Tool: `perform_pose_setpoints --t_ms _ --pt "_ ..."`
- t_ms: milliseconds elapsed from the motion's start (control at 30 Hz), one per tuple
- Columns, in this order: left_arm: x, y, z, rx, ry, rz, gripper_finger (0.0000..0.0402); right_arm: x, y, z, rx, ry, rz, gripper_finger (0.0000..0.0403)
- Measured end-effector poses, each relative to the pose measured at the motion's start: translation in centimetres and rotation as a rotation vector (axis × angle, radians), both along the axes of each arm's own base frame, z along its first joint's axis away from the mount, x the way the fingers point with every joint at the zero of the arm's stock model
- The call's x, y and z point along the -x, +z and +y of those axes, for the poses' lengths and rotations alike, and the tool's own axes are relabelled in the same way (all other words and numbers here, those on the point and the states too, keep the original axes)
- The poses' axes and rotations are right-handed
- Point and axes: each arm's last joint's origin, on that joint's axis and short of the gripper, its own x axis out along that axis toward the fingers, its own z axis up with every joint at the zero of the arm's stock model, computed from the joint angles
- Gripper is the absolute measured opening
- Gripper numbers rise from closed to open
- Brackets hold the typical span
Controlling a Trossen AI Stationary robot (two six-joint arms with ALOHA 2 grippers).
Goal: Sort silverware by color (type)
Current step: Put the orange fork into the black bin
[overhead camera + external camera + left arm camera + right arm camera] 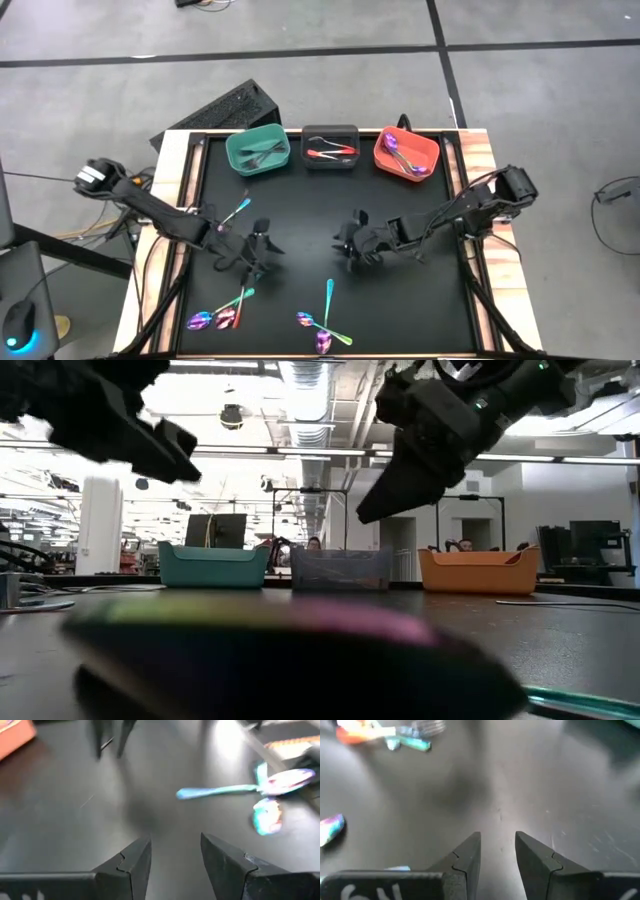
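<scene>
- The left tool (262,243) hangs over the middle-left of the dark surface (300,210). Its fingers stand a little apart and hold nothing.
- The right tool (350,243) hangs over the middle-right, well apart from the left one. Its fingers are a little apart too, and empty.
- One shiny purple-teal spoon (236,213) lies just left of the left tool.
- More silverware lies near the front edge: a small bunch at the front left (222,314) and a crossed bunch at the front middle (325,322).
- At the far edge stand three bins: a teal bin (233,148), a dark grey bin (330,131) and an orange bin (428,152). Each already has some pieces inside.
- The forks and spoons look thin, light and stiff. They are probably smooth and may slip.
- I think the best spot to pinch one is the middle of the handle, across its thin side.
- Pieces that cross each other may drag along, so pick the top one first.
</scene>
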Motion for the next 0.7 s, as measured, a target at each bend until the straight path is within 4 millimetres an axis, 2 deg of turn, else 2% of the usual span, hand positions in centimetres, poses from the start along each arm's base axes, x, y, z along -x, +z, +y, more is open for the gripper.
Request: perform_pose_setpoints --t_ms 133,267,500,700 --pt "-0.7 -0.9 0.4 -0.021 0.034 0.018 0.016 -0.1 0.1 -0.9 -0.067 -0.1 -0.006 0.0138" --pt "-1.7 -1.2 0.1 0.052 -0.047 -0.011 0.016 0.0 -0.3 -1.6 -0.126 -0.183 0.018 0.0138" --pt "-3.1 -2.5 -0.9 0.121 -0.204 -0.015 0.016 0.2 -0.2 -0.6 -0.149 -0.169 0.014 0.0138" --pt "-4.0 -2.6 -1.0 0.169 -0.283 -0.057 0.016 0.1 0.0 -0.3 -0.14 -0.168 -0.016 0.0138"
